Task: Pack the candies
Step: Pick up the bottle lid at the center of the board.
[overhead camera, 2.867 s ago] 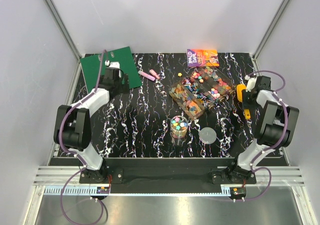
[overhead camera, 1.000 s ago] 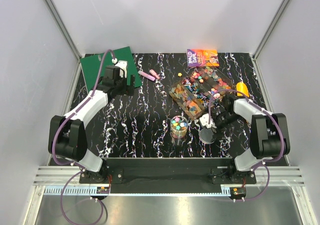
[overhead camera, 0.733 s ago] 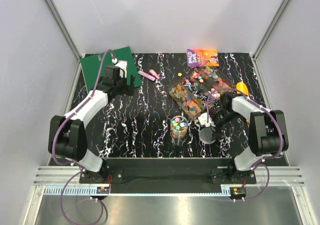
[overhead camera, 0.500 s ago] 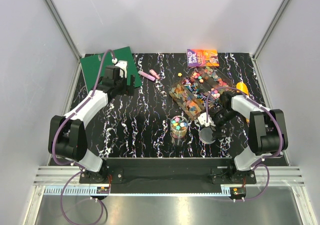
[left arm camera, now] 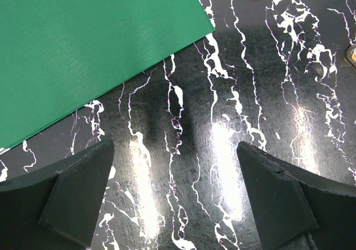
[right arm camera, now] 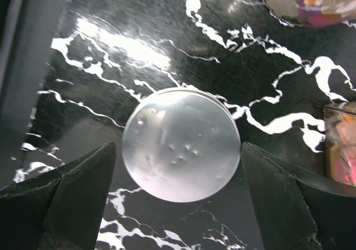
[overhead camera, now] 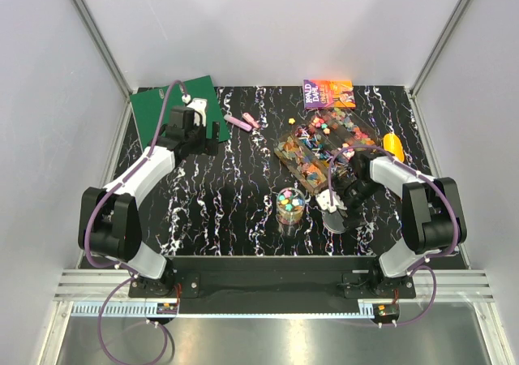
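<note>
The right claw [right arm camera: 178,178] is spread wide, one finger on each side of the lid [right arm camera: 181,144], and grips nothing. The lid lies flat on the counter [right arm camera: 139,33]. In the wrist view its rim looks almost against the finger on the right of the picture, with a little more gap on the other side.

The step in hand seems to be taking up the lid to cap the jar [overhead camera: 290,205]. To do it well:

- Shift slightly so the lid sits midway between the fingers. Otherwise the first finger to touch will likely push it across the glossy counter.
- Go low. The lid is thin, so the fingertips must come nearly down to the counter to catch the rim.
- Close slowly across the widest part. A bite off the middle could squirt the disc out.
- Lift level, since a tilted lid will seat badly.

The jar stands near the lid, and the candies [overhead camera: 290,196] show at its mouth. More lie in the tray [overhead camera: 320,150] beyond. The left claw [left arm camera: 175,200], also wide and empty, hangs over the counter beside the mat [left arm camera: 83,50], well apart from all this.
</note>
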Robot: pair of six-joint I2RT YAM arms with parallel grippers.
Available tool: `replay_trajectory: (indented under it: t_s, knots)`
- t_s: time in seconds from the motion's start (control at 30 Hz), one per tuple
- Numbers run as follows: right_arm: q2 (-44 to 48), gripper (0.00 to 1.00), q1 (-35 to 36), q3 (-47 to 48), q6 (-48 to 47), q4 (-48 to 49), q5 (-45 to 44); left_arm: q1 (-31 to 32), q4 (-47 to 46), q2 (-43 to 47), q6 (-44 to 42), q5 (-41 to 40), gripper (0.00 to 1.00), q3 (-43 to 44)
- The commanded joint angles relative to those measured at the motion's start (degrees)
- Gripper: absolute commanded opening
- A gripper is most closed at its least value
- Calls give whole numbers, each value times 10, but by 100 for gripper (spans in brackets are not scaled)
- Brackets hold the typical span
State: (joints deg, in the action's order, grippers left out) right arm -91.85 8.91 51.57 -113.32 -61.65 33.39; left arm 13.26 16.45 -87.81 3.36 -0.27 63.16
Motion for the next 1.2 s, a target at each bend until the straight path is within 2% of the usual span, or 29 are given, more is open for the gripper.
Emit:
replay_trajectory:
  t_s: [0.0, 0.7, 0.93, 1.17]
  knots:
    - [2, 100, 12, 1, 8, 30, -19, 0, -24, 4, 7, 14, 99, 0]
    - [15, 100, 44, -13, 51, 52, -51, 0, -29, -3, 13, 21, 99, 1]
    - [26, 100, 49, -30, 65, 88, -45, 0, -29, -2, 13, 19, 99, -1]
    - [67, 89, 50, -68, 76, 130, -47, 0, -29, -3, 13, 21, 99, 1]
